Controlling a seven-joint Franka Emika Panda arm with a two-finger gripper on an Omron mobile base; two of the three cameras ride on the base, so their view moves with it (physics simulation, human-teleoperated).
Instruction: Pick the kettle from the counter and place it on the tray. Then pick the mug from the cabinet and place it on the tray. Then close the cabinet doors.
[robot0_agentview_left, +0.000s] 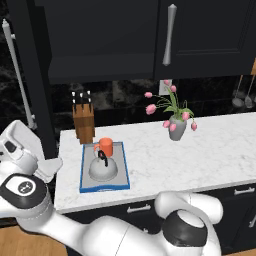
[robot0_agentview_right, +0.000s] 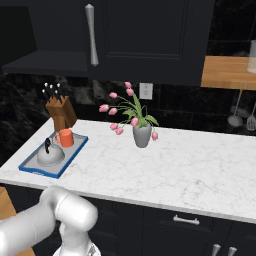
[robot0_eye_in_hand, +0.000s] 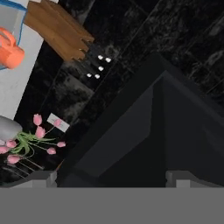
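The blue-rimmed tray (robot0_agentview_left: 83, 175) lies on the white counter (robot0_agentview_left: 200, 150). On it stand the silver kettle (robot0_agentview_left: 103, 168) and, just behind it, the orange mug (robot0_agentview_left: 105, 146); both also show on the tray (robot0_agentview_right: 30, 167) as kettle (robot0_agentview_right: 50, 156) and mug (robot0_agentview_right: 65, 138). The cabinet (robot0_agentview_left: 100, 40) stands with its left door (robot0_agentview_left: 31, 75) swung open and its right door (robot0_agentview_left: 210, 35) shut. My gripper (robot0_eye_in_hand: 111, 180) is open and empty, low at the left by the open door, looking up at the cabinet's underside (robot0_eye_in_hand: 144, 131).
A wooden knife block (robot0_agentview_left: 83, 122) stands behind the tray. A grey vase of pink tulips (robot0_agentview_left: 177, 126) sits mid-counter. Utensils (robot0_agentview_left: 242, 95) hang on the back wall at the right. Dark drawers (robot0_agentview_right: 185, 220) run under the counter.
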